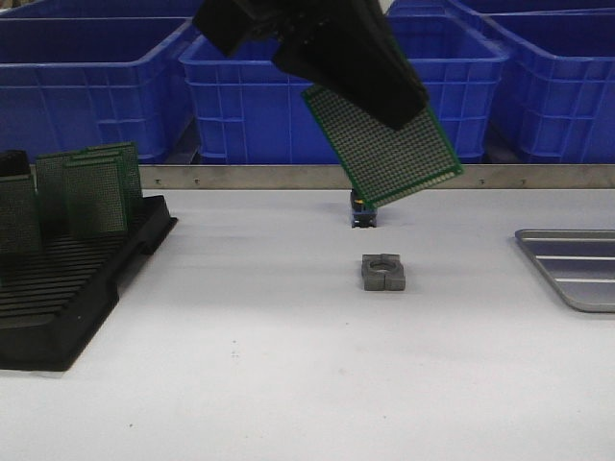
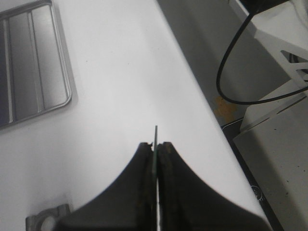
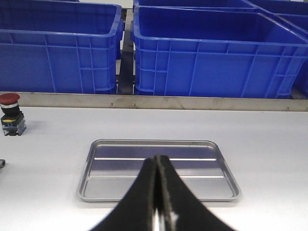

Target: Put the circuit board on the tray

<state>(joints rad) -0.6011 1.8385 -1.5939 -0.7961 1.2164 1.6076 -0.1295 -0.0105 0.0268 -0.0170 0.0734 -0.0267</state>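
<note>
My left gripper is shut on a green perforated circuit board and holds it tilted high above the middle of the table. In the left wrist view the board shows edge-on between the closed fingers. The grey ribbed metal tray lies at the table's right edge, empty; it also shows in the left wrist view and the right wrist view. My right gripper is shut and empty, hanging in front of the tray; it is not in the front view.
A black slotted rack with several green boards stands at left. A grey metal block with a hole lies mid-table. A red push button stands behind it. Blue bins line the back.
</note>
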